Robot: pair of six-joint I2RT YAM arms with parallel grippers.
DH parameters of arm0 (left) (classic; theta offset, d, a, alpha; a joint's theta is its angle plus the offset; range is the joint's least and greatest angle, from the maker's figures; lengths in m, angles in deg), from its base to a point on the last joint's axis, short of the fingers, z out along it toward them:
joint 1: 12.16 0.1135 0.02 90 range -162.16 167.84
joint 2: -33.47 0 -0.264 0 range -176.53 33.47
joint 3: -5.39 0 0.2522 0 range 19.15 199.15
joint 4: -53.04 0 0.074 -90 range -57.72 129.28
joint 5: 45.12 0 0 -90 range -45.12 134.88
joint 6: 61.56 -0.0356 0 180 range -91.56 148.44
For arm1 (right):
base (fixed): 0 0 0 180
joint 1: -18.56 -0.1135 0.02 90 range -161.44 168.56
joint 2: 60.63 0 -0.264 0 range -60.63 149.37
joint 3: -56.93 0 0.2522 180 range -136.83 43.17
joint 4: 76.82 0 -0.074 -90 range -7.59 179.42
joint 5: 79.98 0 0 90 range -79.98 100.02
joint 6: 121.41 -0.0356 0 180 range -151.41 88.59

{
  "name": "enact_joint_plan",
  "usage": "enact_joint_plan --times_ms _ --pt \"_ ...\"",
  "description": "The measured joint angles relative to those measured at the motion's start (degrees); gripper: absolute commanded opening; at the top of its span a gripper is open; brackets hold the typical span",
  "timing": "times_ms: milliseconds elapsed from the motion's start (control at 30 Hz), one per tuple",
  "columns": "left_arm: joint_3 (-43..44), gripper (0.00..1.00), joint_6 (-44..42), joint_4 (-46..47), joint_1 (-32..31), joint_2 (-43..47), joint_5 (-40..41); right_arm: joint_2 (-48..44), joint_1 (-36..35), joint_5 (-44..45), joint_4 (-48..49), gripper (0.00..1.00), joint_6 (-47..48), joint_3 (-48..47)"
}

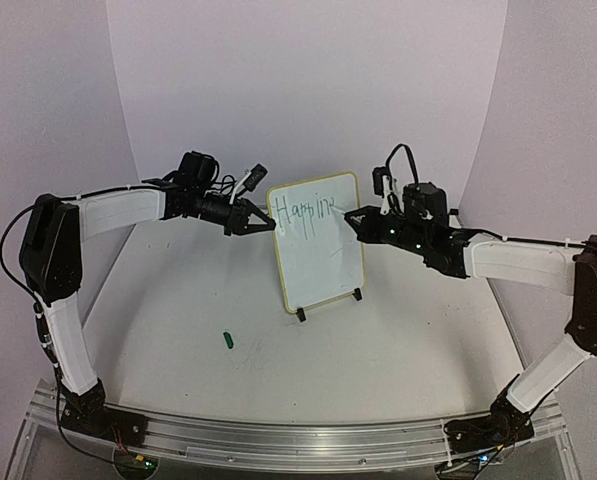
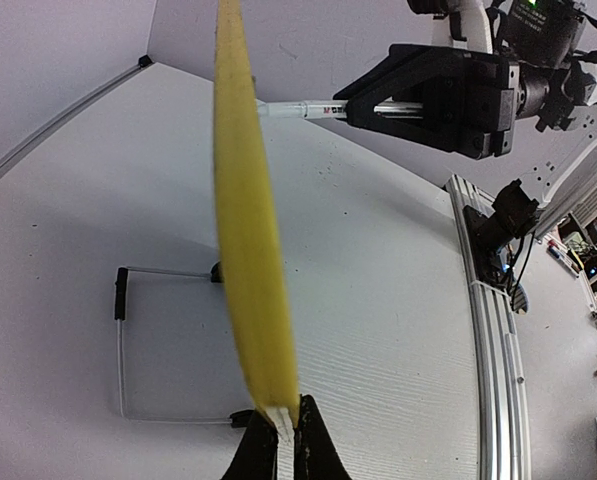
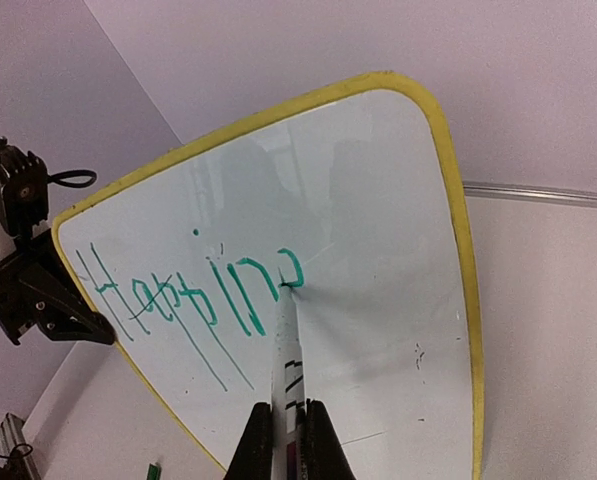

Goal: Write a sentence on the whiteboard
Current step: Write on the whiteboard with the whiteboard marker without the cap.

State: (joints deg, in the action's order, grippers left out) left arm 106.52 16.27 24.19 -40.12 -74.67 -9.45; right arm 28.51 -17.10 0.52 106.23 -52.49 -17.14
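Observation:
The whiteboard (image 1: pixel 323 260) stands upright mid-table on two black feet, with a yellow frame (image 3: pixel 456 200). The sentence (image 3: pixel 193 290) is one line of green lettering across the top, reading "Happin" plus a curved stroke. My left gripper (image 1: pixel 269 228) is shut on the board's left edge; the left wrist view shows the yellow edge (image 2: pixel 248 220) pinched between its fingers (image 2: pixel 318 450). My right gripper (image 3: pixel 289 415) is shut on a slim white marker (image 3: pixel 290 350). The marker's tip touches the board at the end of the last stroke.
A small green cap (image 1: pixel 228 341) lies on the table in front of the board, to its left. The aluminium rail (image 1: pixel 278 440) carrying both arm bases runs along the near edge. Curved white walls close in the back and sides.

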Motion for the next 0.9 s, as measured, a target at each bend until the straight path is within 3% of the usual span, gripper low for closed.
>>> enact_joint_plan --times_ms 900 --pt "0.00 0.00 0.00 -0.02 0.02 0.00 0.00 -2.38 0.00 3.65 -1.90 0.00 0.07 1.55"
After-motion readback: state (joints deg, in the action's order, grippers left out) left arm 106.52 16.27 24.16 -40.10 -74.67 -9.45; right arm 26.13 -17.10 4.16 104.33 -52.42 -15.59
